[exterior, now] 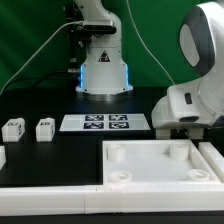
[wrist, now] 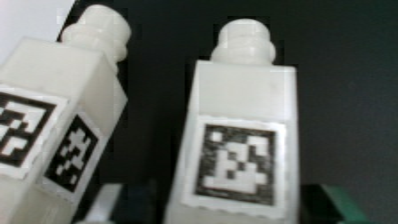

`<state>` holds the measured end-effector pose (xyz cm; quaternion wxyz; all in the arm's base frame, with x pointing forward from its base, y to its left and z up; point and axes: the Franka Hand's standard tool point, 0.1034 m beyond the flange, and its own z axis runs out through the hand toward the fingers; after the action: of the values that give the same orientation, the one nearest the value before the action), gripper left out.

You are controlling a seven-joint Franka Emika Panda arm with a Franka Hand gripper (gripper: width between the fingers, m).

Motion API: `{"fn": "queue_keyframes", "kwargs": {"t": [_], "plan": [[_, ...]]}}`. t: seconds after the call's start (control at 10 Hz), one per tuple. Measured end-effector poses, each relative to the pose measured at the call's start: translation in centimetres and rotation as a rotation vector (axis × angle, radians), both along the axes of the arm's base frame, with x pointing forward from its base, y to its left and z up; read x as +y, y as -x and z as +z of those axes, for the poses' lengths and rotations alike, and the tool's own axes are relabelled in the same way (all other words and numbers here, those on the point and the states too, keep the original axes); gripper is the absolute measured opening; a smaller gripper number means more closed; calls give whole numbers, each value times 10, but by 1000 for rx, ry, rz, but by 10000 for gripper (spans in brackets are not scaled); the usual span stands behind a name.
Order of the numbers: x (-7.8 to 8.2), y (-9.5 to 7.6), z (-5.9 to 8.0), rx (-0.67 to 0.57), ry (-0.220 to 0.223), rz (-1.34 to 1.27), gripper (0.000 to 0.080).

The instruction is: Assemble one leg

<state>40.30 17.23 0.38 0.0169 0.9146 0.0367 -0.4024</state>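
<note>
The gripper (wrist: 240, 205) shows only two dark fingertips (wrist: 134, 200), one on each side of a leg (wrist: 240, 140) — it is partly open. A second leg (wrist: 71, 120) stands just beside it. In the exterior view, two small legs (exterior: 44, 128) stand on the black table (exterior: 60, 150) — toward the exterior view's left of the marker board (exterior: 104, 123).

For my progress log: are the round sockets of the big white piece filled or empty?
Empty: the visible sockets hold nothing; two legs sit apart on the table.
</note>
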Motion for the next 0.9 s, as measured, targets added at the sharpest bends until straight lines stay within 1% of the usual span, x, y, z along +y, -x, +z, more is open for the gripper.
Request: {"fn": "queue_keyframes", "kwargs": {"t": [0.4, 0.5, 0.7, 0.9], "plan": [[0, -1, 1, -2, 0, 0, 293], [0, -4, 8, -8, 10, -9, 293], [-6, -15, 41, -43, 26, -24, 294], [-18, -25, 63, -70, 31, -37, 294]]}}
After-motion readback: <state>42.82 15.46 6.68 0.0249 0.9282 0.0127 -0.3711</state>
